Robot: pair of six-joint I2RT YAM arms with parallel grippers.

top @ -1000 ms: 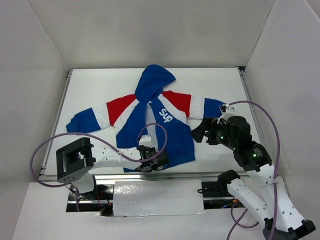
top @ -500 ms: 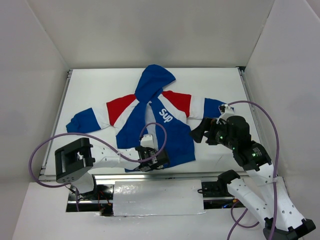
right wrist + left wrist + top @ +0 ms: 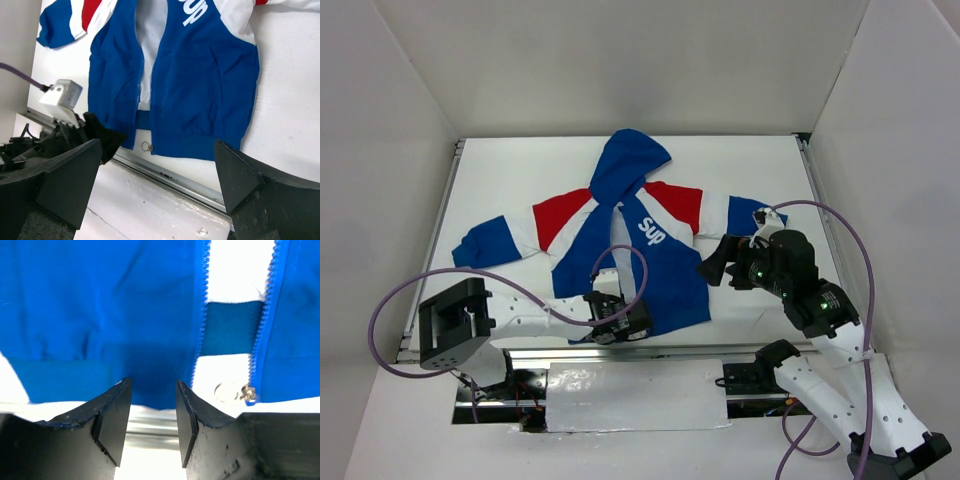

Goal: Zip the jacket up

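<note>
Lab test booth: plain white walls [image 3: 620, 60] enclosing a white table [image 3: 750, 170].

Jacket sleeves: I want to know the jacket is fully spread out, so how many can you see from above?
2. One sleeve lies stretched out to the left; the other sleeve lies to the right, its blue cuff next to the right arm.

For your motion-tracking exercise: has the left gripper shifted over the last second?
Yes. The left gripper slid slightly left along the hem of the unmoved jacket.
</note>
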